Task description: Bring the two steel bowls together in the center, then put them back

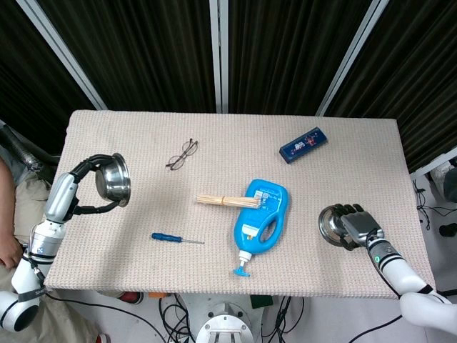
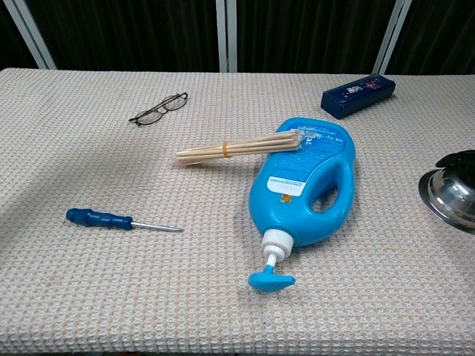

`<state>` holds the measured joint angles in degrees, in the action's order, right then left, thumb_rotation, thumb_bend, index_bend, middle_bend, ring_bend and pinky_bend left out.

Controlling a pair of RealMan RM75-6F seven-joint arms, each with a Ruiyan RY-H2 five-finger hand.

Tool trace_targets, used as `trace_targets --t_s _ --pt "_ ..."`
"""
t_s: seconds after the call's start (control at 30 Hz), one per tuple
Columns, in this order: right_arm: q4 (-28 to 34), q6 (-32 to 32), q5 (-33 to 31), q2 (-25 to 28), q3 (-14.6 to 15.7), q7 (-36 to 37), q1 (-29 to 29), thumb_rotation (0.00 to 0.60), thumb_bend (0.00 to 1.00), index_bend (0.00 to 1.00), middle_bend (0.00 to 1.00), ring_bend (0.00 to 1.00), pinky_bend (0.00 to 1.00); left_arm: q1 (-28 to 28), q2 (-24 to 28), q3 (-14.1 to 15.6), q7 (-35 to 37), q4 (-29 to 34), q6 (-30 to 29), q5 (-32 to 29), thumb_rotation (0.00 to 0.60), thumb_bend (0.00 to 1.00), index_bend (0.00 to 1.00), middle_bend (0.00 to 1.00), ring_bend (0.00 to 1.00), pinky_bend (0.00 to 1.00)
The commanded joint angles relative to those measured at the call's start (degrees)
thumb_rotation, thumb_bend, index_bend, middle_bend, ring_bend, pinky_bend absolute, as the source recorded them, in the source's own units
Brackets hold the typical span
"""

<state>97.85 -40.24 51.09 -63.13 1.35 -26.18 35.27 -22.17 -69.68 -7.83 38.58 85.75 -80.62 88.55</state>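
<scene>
One steel bowl (image 1: 114,180) hangs tilted above the table's left edge, its opening facing right; my left hand (image 1: 80,179) grips it by the rim. This bowl and hand do not show in the chest view. The other steel bowl (image 1: 331,223) (image 2: 449,197) sits upside down near the right front of the table. My right hand (image 1: 357,228) lies over its right half with fingers (image 2: 462,159) spread, not yet gripping it. In the chest view the bowl looks slightly tipped.
A blue detergent bottle (image 1: 261,216) lies in the middle with a bundle of wooden sticks (image 1: 221,201) resting against its top. A blue screwdriver (image 1: 175,238) lies front left, glasses (image 1: 182,154) back left, and a dark blue box (image 1: 303,144) back right.
</scene>
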Motion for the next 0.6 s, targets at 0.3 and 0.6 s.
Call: trace_targets --t_s 0.3,0.6 --pt "-1.8 -7.2 1.9 -3.2 0.2 1.2 -1.3 0.600 0.29 0.51 0.40 0.33 0.24 -0.2 0.4 -0.3 0.5 0.4 -0.1 0.0 0.600 0.20 0.54 0.48 0.40 0.62" --pt "2.2 -12.6 11.0 2.7 -2.2 12.9 -5.2 0.600 0.32 0.66 0.47 0.40 0.28 -0.2 1.3 -0.7 1.4 1.6 -0.7 0.3 0.600 0.20 0.54 0.48 0.40 0.62"
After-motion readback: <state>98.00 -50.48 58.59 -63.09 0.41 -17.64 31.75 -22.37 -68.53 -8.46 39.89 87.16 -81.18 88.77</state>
